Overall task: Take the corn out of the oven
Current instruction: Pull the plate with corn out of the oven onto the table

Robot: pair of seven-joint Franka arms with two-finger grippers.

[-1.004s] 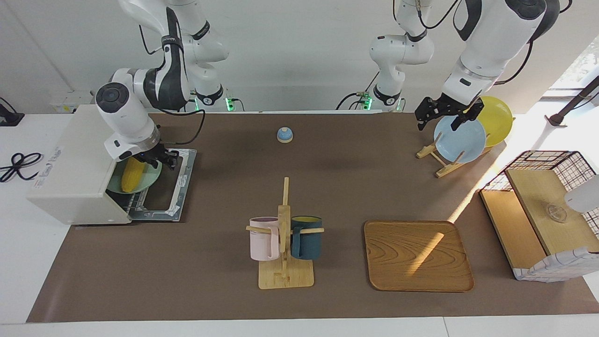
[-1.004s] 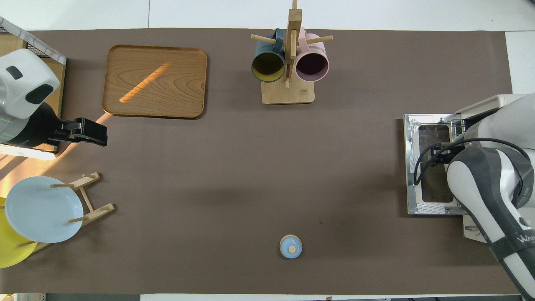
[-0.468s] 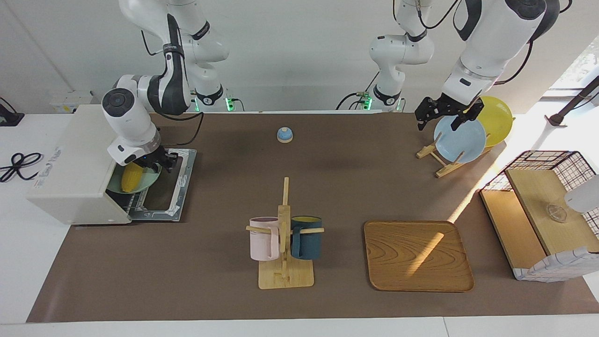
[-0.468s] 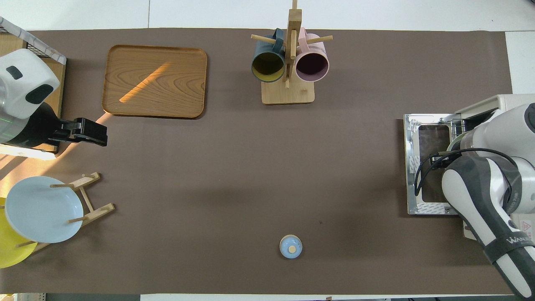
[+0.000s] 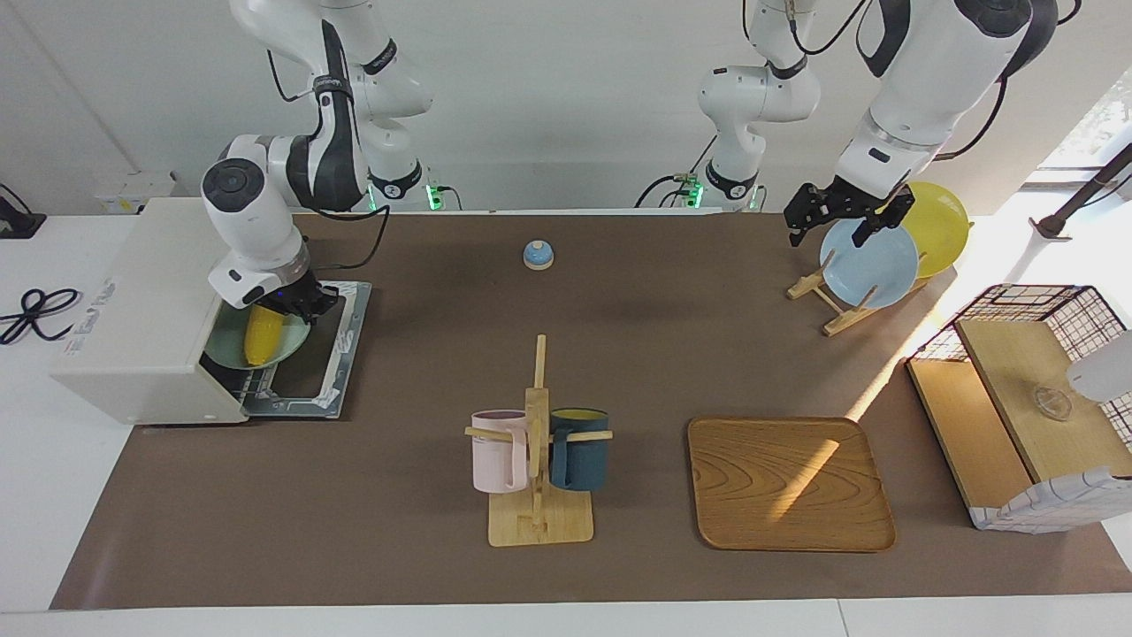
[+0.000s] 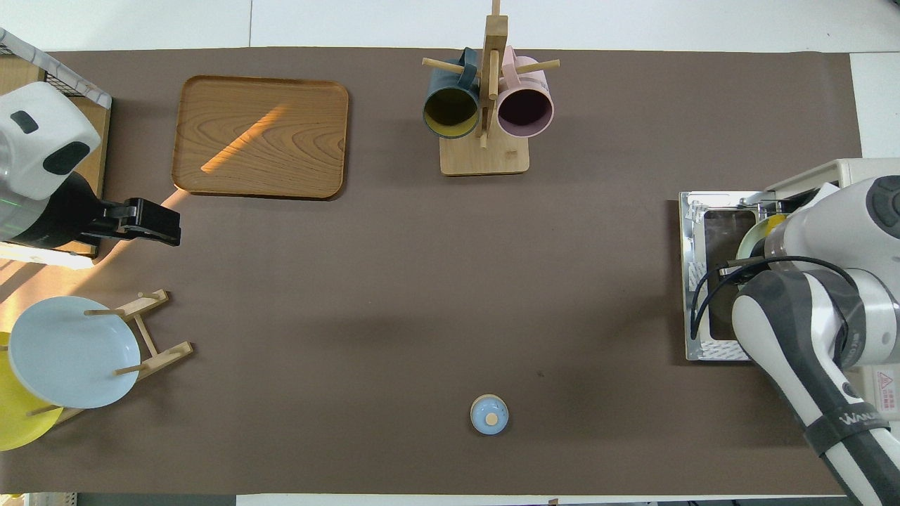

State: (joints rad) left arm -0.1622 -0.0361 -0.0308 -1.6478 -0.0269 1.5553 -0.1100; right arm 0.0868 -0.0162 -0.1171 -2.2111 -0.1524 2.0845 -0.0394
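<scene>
The right hand [image 5: 285, 307] is shut on the rim of the corn's plate at the oven [image 5: 141, 318] mouth, left of frame; the left hand [image 5: 847, 217] waits open over the plates, upper right; the middle desk [image 5: 619, 354] is bare.

My right arm bends down from its base, wrist turned steeply downward; my right gripper [image 5: 285, 307] is closed on the rim of the corn's plate. My left arm waits raised, forearm slanting down, with my left gripper [image 5: 840, 215] hanging in the air, its fingers [image 5: 798, 221] spread wide apart.
</scene>
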